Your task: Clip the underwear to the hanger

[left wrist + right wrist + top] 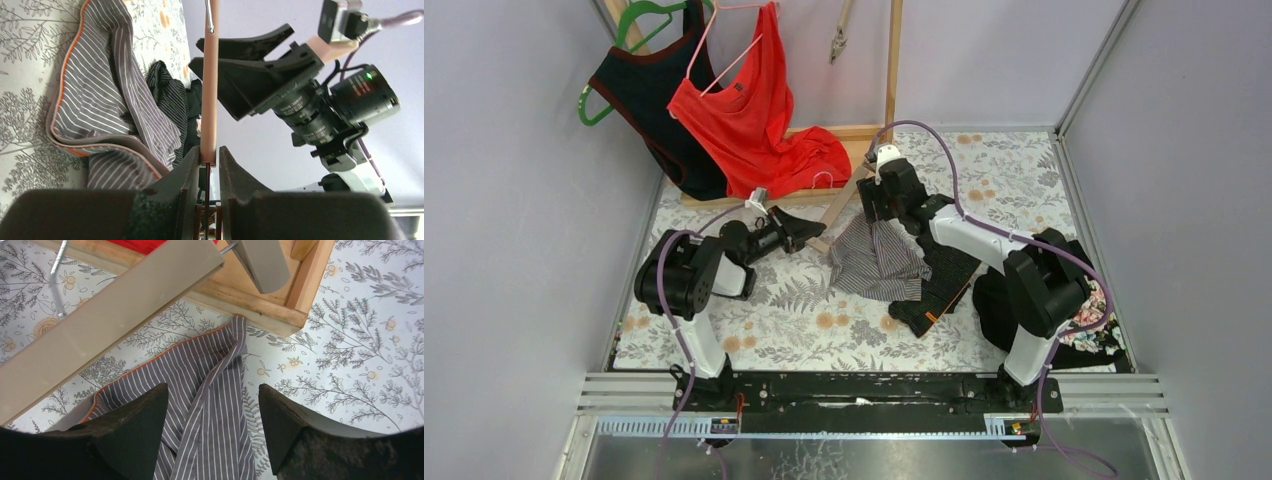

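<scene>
The underwear (876, 262) is grey with white stripes and an orange edge, and lies crumpled on the floral cloth. The hanger (839, 205) is a pale wooden bar with clips, lying slanted just left of it. My left gripper (809, 235) is shut on the hanger's bar (209, 85), which reaches out roughly level from its fingers (189, 170), slanting to the back right. My right gripper (213, 405) hangs open just above the underwear (210, 375), with striped fabric showing between its jaws and nothing held. The bar (100, 315) and a grey clip (262, 262) cross the top of the right wrist view.
A wooden rack frame (864, 135) stands at the back, with a red top (754, 120) and a black top (649, 100) hanging on it. Dark garments (944, 280) lie right of the underwear, and more lie by the right arm's base (1089, 325).
</scene>
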